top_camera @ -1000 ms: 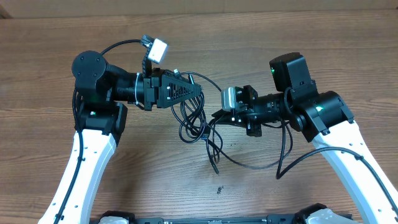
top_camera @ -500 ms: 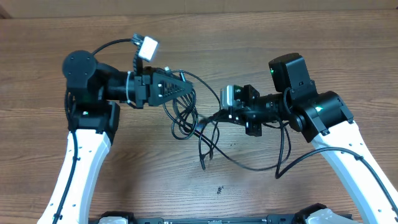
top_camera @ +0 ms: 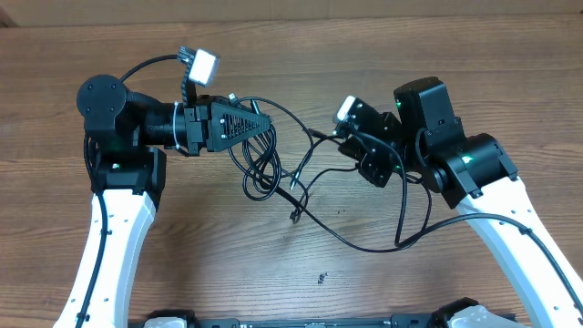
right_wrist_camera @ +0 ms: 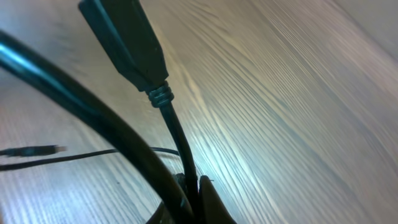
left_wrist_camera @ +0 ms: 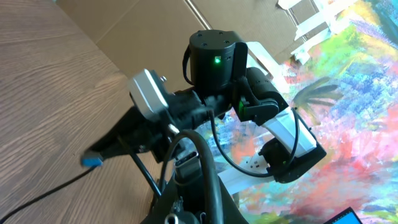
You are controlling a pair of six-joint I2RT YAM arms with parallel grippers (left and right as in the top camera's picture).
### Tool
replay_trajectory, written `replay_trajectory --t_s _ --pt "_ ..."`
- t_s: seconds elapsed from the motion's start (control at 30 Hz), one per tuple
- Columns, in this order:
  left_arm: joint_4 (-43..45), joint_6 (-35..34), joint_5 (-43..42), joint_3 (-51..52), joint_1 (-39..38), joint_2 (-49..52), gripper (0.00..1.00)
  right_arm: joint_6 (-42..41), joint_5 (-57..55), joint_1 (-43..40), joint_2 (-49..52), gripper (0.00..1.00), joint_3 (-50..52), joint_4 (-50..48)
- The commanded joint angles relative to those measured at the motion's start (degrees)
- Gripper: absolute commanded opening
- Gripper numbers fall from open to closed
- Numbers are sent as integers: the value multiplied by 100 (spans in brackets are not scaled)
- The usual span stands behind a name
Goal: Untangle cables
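The cables (top_camera: 264, 169) are thin black cords hanging in a loose tangle between my two grippers above the wooden table. My left gripper (top_camera: 266, 129) is shut on several strands at the tangle's upper left. In the left wrist view a cord and a flat plug (left_wrist_camera: 186, 163) pass through its jaws (left_wrist_camera: 199, 190). My right gripper (top_camera: 335, 138) is shut on one cable. In the right wrist view its jaws (right_wrist_camera: 193, 186) pinch that cord just below a black plug (right_wrist_camera: 124, 37). A loose plug end (top_camera: 293, 216) lies on the table below the tangle.
A long cord loop (top_camera: 364, 244) trails over the table (top_camera: 273, 282) toward the right arm's base. Another silver-tipped plug (right_wrist_camera: 31, 150) lies at the left of the right wrist view. The right arm (left_wrist_camera: 217, 56) fills the middle of the left wrist view.
My left gripper has moved left and slightly up with its strands. My right gripper has tilted down and back to the right. The tangle has spread out between them.
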State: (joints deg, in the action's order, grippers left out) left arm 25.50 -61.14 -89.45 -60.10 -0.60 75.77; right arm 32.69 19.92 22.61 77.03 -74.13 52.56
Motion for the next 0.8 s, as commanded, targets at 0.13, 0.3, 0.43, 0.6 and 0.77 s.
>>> replay_trajectory --t_s 0.13,0.3,0.43,0.6,0.77 --pt "50 -13 -107 -35 76 -105 4 -1604 -1049 -599 -28 4 -83 -57" --pt "50 92 -107 -35 199 -105 4 -2404 -1040 -1189 -28 12 -83 -87" --pt "48 319 -107 -33 212 -103 4 -2498 -522 -1414 -28 92 -83 -74" --pt "46 800 -107 -33 208 -103 4 -2500 -299 -1410 -28 100 -83 -87" --pt "0 1292 -109 -33 208 -103 4 -2500 280 -1410 -31 100 -83 -92"
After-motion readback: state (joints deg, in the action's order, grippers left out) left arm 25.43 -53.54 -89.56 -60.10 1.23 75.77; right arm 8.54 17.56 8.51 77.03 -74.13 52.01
